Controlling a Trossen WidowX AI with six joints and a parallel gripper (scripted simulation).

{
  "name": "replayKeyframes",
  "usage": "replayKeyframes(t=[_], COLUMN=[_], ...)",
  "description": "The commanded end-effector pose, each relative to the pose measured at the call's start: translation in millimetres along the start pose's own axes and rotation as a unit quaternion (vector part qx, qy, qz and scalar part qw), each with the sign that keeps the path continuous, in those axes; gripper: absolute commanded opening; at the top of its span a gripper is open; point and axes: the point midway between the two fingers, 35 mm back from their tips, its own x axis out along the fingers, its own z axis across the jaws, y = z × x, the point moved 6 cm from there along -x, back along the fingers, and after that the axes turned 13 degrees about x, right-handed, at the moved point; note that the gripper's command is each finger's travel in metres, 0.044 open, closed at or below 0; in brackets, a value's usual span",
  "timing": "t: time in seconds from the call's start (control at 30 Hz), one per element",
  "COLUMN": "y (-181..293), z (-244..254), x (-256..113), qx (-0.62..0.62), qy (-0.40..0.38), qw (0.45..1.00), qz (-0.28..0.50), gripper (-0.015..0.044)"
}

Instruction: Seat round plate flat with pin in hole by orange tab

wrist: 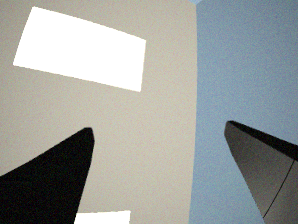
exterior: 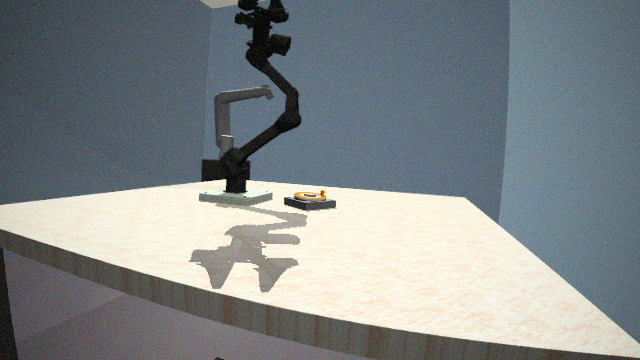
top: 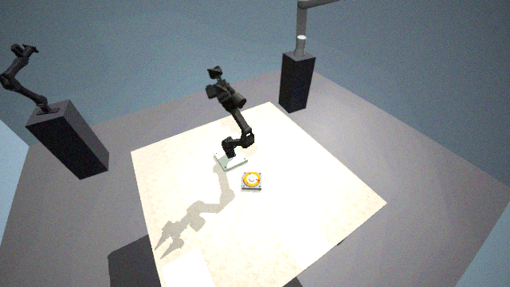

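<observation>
The round plate (top: 246, 179) (exterior: 302, 194), with an orange ring and a pale middle, sits on the square grey base (top: 251, 189) (exterior: 310, 205). Its orange tab (exterior: 322, 193) stands up at the right side in the exterior view. Whether the plate lies flat or slightly tilted is too small to tell. The pin and the hole cannot be made out. My gripper (wrist: 161, 131) is open and empty, fingers wide apart. It points upward, high above the table and far from the plate; nothing of the robot touches the plate.
My arm's pale mounting plate (top: 235, 163) (exterior: 235, 198) stands beside the base on the table (top: 303, 207) (exterior: 425, 265). The arm's shadow falls across the table. Two other arms stand on dark pedestals (top: 68, 139) (top: 296, 84) beyond the table.
</observation>
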Motion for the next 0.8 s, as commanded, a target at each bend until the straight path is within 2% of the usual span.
replayKeyframes(t=[0.0,0.07,0.23,0.3,0.47,0.5,0.6,0.77], y=[0,-4,-17,-21,-61,-72,-79,-121], z=[2,19,64,70,106,111,109,112], x=[-1,-7,-11,-11,-4,-2,1,12], qx=[0.004,0.044,0.248,0.282,0.513,0.557,0.586,0.716], qy=[0.0,-0.005,-0.032,-0.037,-0.067,-0.074,-0.06,-0.085], qw=[1.0,0.999,0.968,0.958,0.855,0.827,0.808,0.693], qz=[0.001,0.011,0.032,0.033,0.028,0.024,0.016,-0.012], gripper=[0.0374,0.0321,0.019,0.0137,0.0006,0.0,0.0,0.0])
